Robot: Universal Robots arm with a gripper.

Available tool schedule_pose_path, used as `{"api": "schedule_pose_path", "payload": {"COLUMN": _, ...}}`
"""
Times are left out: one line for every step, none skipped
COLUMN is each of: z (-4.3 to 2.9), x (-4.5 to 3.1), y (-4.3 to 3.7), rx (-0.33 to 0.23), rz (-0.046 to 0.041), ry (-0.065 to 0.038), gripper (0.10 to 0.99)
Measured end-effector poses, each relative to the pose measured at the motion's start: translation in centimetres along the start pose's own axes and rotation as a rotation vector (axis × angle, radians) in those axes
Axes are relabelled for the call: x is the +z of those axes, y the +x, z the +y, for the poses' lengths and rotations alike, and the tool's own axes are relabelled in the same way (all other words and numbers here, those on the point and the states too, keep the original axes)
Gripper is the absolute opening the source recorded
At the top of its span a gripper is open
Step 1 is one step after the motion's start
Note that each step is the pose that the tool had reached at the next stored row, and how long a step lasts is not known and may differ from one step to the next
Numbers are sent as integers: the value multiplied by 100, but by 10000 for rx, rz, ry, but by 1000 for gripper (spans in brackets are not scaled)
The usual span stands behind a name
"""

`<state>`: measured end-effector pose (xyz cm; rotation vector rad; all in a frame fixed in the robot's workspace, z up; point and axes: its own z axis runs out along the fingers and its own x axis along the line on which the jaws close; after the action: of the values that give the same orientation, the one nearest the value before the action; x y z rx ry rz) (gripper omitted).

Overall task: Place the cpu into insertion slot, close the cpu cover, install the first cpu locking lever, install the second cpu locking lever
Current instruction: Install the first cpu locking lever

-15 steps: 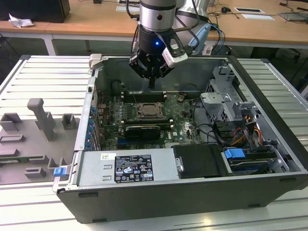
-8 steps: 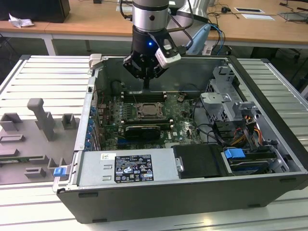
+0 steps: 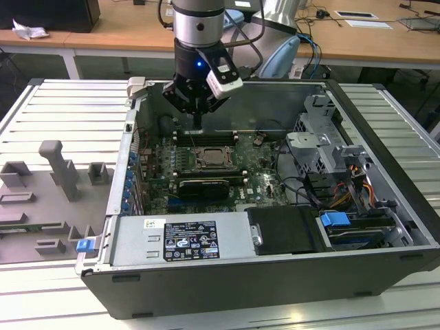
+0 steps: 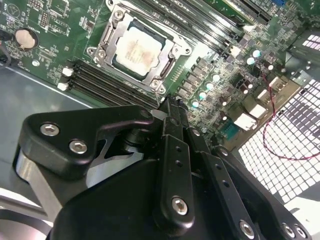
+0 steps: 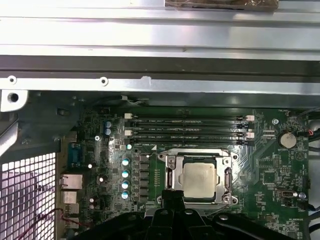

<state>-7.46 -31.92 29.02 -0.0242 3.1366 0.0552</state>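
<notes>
The cpu (image 3: 210, 159) lies flat in its socket on the green motherboard, its pale silver top showing in both wrist views (image 4: 137, 47) (image 5: 200, 181). The cpu cover (image 4: 111, 31) (image 5: 171, 172) lies down around it as a metal frame, with the chip showing through its window. My gripper (image 3: 198, 122) hangs above the board, over the socket's left edge, touching nothing. Its black fingers (image 4: 170, 104) meet at one tip, so it is shut and holds nothing. I cannot make out how the locking levers stand.
Black memory slots (image 5: 185, 125) run beside the socket. A long black card (image 3: 203, 185) lies in front of it. A drive cage (image 3: 323, 144) and cables stand at the exterior view's right, and the power supply (image 3: 185, 237) is in front. Grey fixtures (image 3: 55, 172) sit outside the case.
</notes>
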Motion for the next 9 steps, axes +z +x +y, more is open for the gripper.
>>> {"api": "schedule_pose_path", "payload": {"z": 0, "x": 12, "y": 10, "rx": -1, "rz": 0, "ry": 0, "gripper": 106}}
{"api": "schedule_pose_path", "payload": {"z": -1, "x": 31, "y": 23, "rx": -1, "rz": 1, "ry": 1, "gripper": 106}}
{"api": "schedule_pose_path", "payload": {"z": -1, "x": 45, "y": 24, "rx": -2, "rz": 1, "ry": 0, "gripper": 106}}
{"api": "schedule_pose_path", "payload": {"z": -2, "x": 55, "y": 25, "rx": -3, "rz": 1, "ry": 1, "gripper": 106}}
{"api": "schedule_pose_path", "payload": {"z": -2, "x": 65, "y": 28, "rx": 0, "rz": 1, "ry": 1, "gripper": 106}}
{"api": "schedule_pose_path", "payload": {"z": -2, "x": 70, "y": 28, "rx": -1, "rz": 1, "ry": 1, "gripper": 106}}
{"api": "schedule_pose_path", "payload": {"z": -3, "x": 76, "y": 29, "rx": -3, "rz": 1, "ry": 2, "gripper": 106}}
{"api": "schedule_pose_path", "payload": {"z": -3, "x": 79, "y": 30, "rx": -3, "rz": 2, "ry": 2, "gripper": 106}}
{"api": "schedule_pose_path", "payload": {"z": -3, "x": 81, "y": 30, "rx": -2, "rz": 3, "ry": 4, "gripper": 106}}
